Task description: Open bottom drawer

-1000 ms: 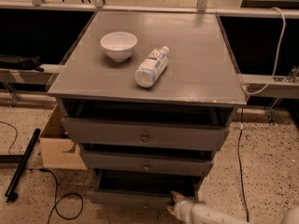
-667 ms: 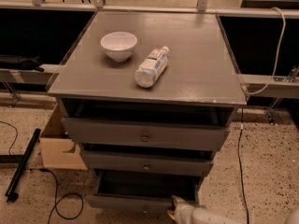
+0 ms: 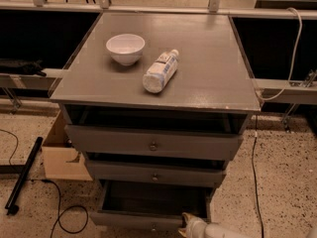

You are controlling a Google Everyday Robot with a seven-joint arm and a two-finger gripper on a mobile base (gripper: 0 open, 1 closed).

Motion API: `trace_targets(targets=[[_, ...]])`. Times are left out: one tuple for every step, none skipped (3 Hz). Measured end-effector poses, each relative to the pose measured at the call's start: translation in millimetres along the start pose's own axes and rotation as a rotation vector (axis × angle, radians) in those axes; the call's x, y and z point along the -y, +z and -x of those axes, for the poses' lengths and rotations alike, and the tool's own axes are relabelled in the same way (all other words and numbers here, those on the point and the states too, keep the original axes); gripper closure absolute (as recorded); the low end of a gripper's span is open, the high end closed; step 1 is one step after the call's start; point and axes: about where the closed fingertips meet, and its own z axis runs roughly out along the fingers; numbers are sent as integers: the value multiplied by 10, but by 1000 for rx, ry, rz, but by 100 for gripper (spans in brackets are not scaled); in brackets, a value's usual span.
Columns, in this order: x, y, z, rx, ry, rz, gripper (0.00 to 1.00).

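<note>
no text legible; bottle (image 3: 160,72) label carries marks, possibly lettering, not readable.

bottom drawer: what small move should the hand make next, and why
Probably ease the hand straight back, clear of the front. The bottom drawer already stands well out, its dark inside showing, farther than the two drawers above. The hand sits low at the right end of its front, at the picture's lower edge. The opening looks done, so clearing away seems sensible.
</note>
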Motion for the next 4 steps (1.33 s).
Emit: trace_targets(targets=[[0,0,0,0,0,0,60],[0,0,0,0,0,0,36],[0,0,0,0,0,0,13],[-1,0,0,0,0,0,0]])
